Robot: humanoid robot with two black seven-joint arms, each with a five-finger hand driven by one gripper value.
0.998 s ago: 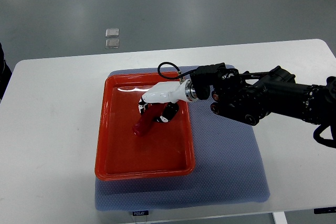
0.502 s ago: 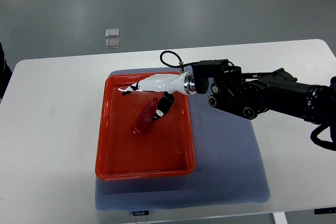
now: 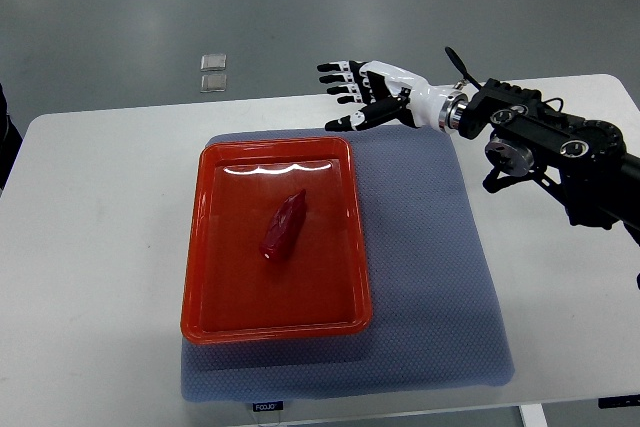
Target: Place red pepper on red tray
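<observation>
Your right hand [image 3: 365, 95] hangs with its fingers [image 3: 338, 82] spread wide and nothing in them, out over the far edge of the white table [image 3: 90, 227], beyond the far rim of the red tray [image 3: 195, 247] and well apart from the red pepper [image 3: 284, 224]; its dark arm comes in from the right edge, and no left arm shows in the top view. Judged from how things lie, the placing looks done, so the step in hand is the clear-away; carry it out by taking the hand off toward your own right side, high above the blue-grey mat [image 3: 430, 277], and keep the fingers loose so that none of them catches the tray rim or the mat's edge; do not sweep back across the tray, since a brush against the pepper could roll it toward a wall. As for the container: the tray sits on the mat's left part, its long sides running away from you, and it holds one thing only, the pepper, which lies on the tray floor about the middle, a little toward the far end, lying aslant with one end toward the far right and the other toward the near left; it touches no wall of the tray that you can see, and the rest of the tray floor is bare and glossy.
</observation>
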